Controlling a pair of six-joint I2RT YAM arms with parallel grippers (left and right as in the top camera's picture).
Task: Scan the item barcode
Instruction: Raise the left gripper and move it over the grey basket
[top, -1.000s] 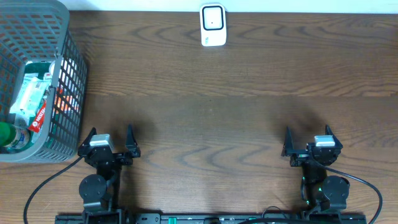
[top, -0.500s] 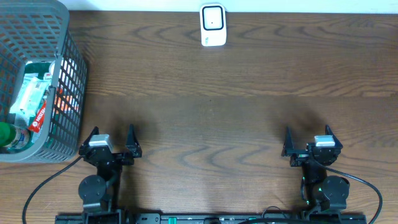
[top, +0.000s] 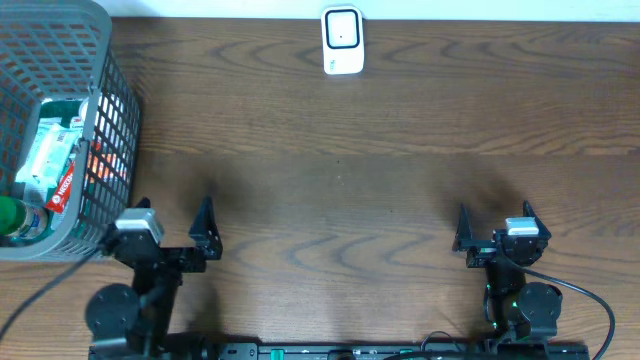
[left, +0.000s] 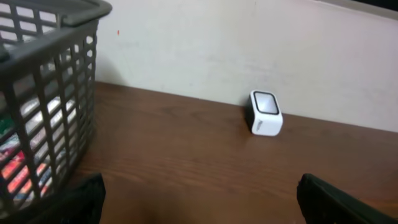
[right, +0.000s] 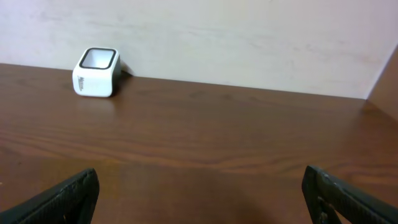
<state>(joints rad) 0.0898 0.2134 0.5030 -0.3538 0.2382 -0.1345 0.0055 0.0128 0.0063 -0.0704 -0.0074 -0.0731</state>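
Several items lie in a grey mesh basket (top: 112, 130) at the table's left edge: a white packet with red print (top: 48, 158) and a green bottle (top: 12, 218) show among them. No barcode is visible. A small white scanner (top: 342, 40) stands at the far edge, also seen in the left wrist view (left: 265, 113) and the right wrist view (right: 96, 71). My left gripper (top: 172, 224) is open and empty beside the basket's near corner. My right gripper (top: 495, 228) is open and empty at the front right.
The basket wall (left: 56, 93) fills the left of the left wrist view. A pale wall (right: 249, 37) runs behind the table's far edge. Bare brown wood lies between both grippers and the scanner.
My left arm has risen, still open. The right arm has not moved.
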